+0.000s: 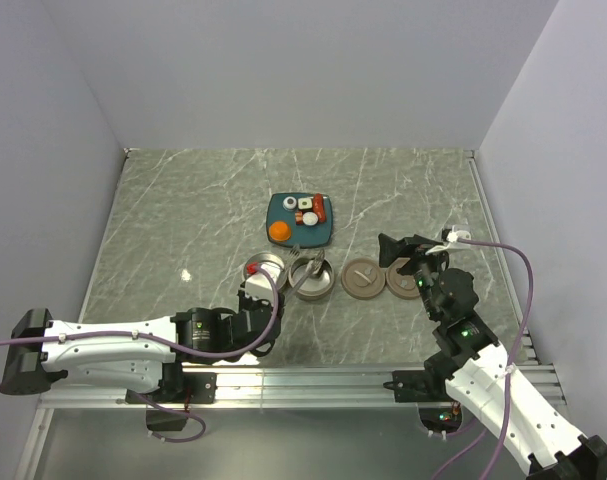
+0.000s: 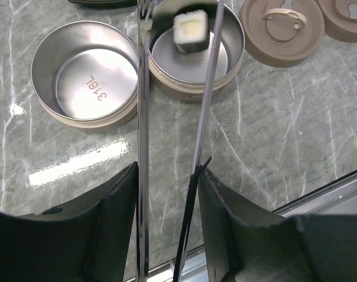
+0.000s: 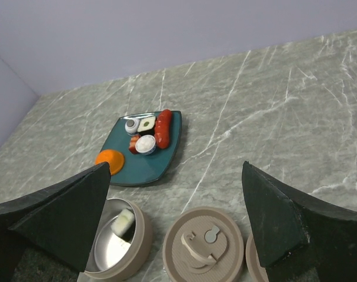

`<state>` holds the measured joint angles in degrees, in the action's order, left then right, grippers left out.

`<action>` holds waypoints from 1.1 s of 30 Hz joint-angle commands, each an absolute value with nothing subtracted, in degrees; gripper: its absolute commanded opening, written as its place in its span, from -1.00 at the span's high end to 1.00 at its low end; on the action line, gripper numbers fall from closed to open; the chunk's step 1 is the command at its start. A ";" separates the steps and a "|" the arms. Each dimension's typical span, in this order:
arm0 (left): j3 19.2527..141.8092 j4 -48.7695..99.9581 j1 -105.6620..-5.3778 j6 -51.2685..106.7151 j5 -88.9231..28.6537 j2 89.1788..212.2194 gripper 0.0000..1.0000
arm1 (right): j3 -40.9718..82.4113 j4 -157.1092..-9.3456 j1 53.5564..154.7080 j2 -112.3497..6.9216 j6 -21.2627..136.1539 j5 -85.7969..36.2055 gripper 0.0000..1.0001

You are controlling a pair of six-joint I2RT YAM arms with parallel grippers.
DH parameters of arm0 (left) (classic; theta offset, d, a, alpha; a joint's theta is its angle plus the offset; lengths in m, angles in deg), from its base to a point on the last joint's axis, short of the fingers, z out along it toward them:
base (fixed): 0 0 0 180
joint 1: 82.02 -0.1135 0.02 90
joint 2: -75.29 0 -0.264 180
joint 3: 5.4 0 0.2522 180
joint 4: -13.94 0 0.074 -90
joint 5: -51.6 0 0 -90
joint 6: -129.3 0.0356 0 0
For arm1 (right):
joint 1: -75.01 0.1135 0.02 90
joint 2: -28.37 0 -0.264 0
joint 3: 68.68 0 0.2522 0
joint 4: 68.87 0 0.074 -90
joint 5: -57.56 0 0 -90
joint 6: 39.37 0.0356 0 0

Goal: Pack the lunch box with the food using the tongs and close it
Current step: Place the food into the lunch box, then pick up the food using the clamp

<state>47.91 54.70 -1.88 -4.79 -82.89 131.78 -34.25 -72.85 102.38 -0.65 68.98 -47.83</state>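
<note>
My left gripper (image 2: 168, 170) is half open around the tongs (image 2: 142, 106), one slim arm against each finger. Their spread tips reach over the right tin (image 2: 231, 61) of the lunch box. A white-and-black roll (image 2: 191, 30) lies inside that tin between the tips, clear of the left arm. The left tin (image 2: 84, 73) holds nothing. More food stays on the teal plate (image 3: 152, 167): red sausages (image 3: 163, 126), rolls (image 3: 146, 144) and an orange ball (image 3: 109, 157) at its edge. My right gripper (image 3: 176, 176) hangs open above the brown lids (image 3: 204, 249), holding nothing.
The two lids (image 1: 363, 278) lie side by side to the right of the tins (image 1: 311, 278). The plate (image 1: 298, 220) sits just behind the tins. Walls close in the table on the left, back and right. A metal rail (image 1: 313, 380) runs along the near edge.
</note>
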 commanded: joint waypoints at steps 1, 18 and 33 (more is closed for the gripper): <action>49.76 53.98 -1.34 -5.70 -84.98 131.98 -0.01 | -31.54 -71.38 102.34 -0.81 68.47 -48.08 -0.98; 48.09 37.93 -13.71 9.41 -83.94 127.59 0.11 | -31.27 -68.31 102.34 -4.85 67.95 -47.82 -0.98; 49.41 21.90 -36.66 20.67 -64.79 143.32 0.15 | -31.80 -67.51 102.25 -4.86 67.33 -49.05 -0.98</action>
<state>47.98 29.59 -34.54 17.70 -70.60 143.32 -34.10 -69.77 102.38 -5.61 68.46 -47.94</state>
